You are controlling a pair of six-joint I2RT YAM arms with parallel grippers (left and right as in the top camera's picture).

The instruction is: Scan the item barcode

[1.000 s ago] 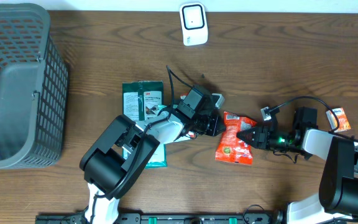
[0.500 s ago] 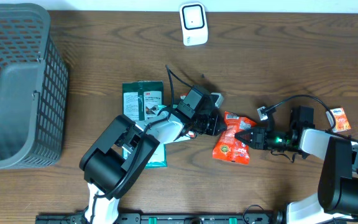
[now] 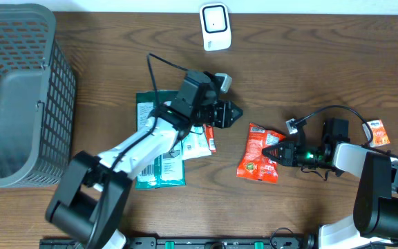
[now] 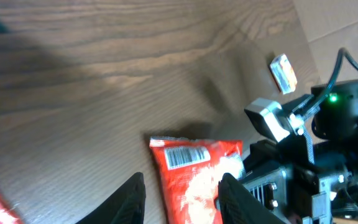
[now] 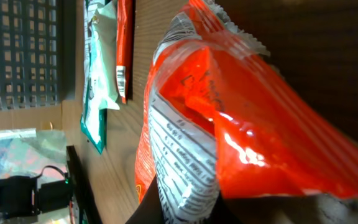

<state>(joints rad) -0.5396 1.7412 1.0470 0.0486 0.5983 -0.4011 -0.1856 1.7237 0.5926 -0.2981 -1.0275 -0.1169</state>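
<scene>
An orange-red snack bag (image 3: 258,160) lies on the brown table right of centre. My right gripper (image 3: 273,152) is shut on its right edge, and the right wrist view shows the crinkled bag (image 5: 247,130) pinched between the dark fingers (image 5: 149,210) of the right gripper (image 5: 188,208). In the left wrist view the bag (image 4: 194,180) shows a barcode (image 4: 180,157) on its far end. My left gripper (image 3: 235,113) hovers up and to the left of the bag, open, holding nothing; the left gripper (image 4: 182,202) frames the bag from a distance. The white scanner (image 3: 215,26) stands at the table's back edge.
A grey mesh basket (image 3: 19,97) fills the left side. Green packets (image 3: 159,111) and a slim red packet (image 3: 210,138) lie under the left arm. A small orange packet (image 3: 377,131) sits at the far right, beside the right arm's cable (image 3: 323,114).
My left gripper opened, let go of the bag and pulled back up and left. My right gripper closed on the bag's right edge.
</scene>
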